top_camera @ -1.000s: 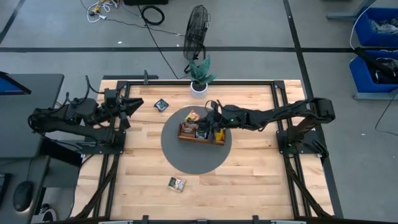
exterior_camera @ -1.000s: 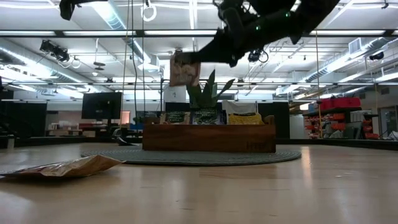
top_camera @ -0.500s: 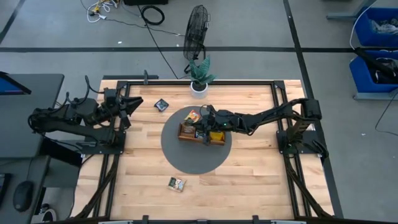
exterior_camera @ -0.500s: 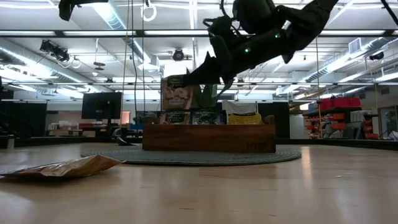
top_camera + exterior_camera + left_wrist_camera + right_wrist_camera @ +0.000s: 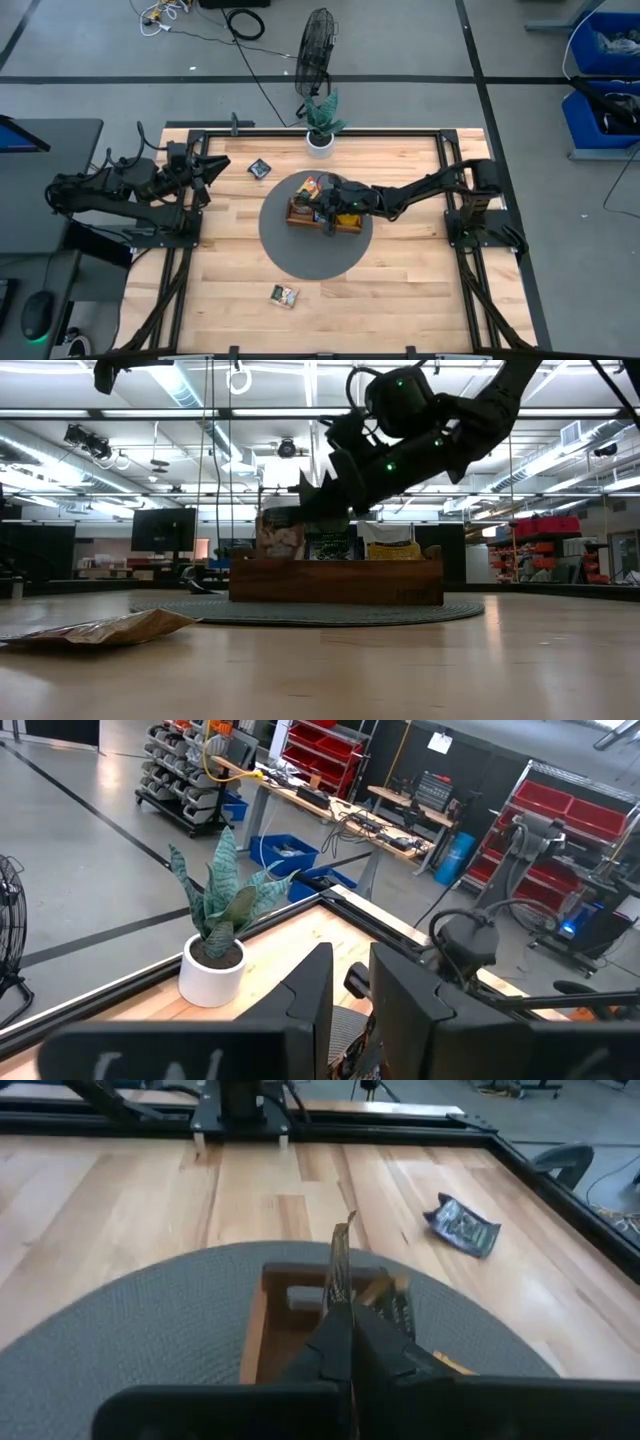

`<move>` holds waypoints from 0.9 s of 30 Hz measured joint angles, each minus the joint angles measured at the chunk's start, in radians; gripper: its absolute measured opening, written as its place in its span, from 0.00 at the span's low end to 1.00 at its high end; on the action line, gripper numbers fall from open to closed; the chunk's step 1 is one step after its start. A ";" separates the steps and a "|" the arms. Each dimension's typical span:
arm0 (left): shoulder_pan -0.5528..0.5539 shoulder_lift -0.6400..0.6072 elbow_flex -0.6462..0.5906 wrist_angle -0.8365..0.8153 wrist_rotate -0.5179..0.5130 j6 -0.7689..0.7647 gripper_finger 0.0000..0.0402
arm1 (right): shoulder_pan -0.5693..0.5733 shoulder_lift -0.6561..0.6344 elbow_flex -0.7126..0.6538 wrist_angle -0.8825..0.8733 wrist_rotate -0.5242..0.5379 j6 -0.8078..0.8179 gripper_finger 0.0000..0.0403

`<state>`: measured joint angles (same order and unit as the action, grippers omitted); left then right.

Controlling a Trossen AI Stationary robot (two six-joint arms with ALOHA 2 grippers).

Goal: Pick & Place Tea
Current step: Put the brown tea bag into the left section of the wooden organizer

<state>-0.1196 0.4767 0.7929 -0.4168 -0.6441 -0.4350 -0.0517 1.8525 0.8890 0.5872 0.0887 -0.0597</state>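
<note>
Tea sachet pinched edge-on in the right gripper, fingers pressed together on its upper part. It hangs upright, flat faces vertical, right above the end compartment of the wooden tray that lies toward the left arm. Tray sits on the round grey mat. From the low view the sachet's bottom is at about tray-rim level, so the drop looks straight down. Left gripper waits well apart near the table edge, holding nothing, gap state unclear. Two loose sachets lie on the table.

A potted plant stands near a fan beyond the round grey mat.
</note>
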 joint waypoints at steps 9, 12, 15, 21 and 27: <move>0.000 0.000 0.000 0.000 0.000 -0.003 0.18 | -0.004 0.010 0.000 -0.012 0.001 -0.003 0.00; 0.000 0.000 0.000 0.000 0.000 -0.002 0.18 | -0.005 0.010 0.000 -0.034 0.001 -0.004 0.00; 0.000 0.000 0.000 0.000 0.000 -0.002 0.18 | -0.006 0.010 0.000 -0.024 0.000 -0.003 0.00; 0.000 0.000 0.000 0.000 0.000 -0.003 0.18 | -0.015 0.028 0.001 -0.015 -0.002 0.006 0.00; 0.000 0.000 0.000 0.000 0.001 -0.022 0.18 | -0.017 0.057 0.020 -0.021 0.001 0.011 0.01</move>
<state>-0.1196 0.4767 0.7933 -0.4171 -0.6434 -0.4567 -0.0689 1.9095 0.9095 0.5661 0.0898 -0.0487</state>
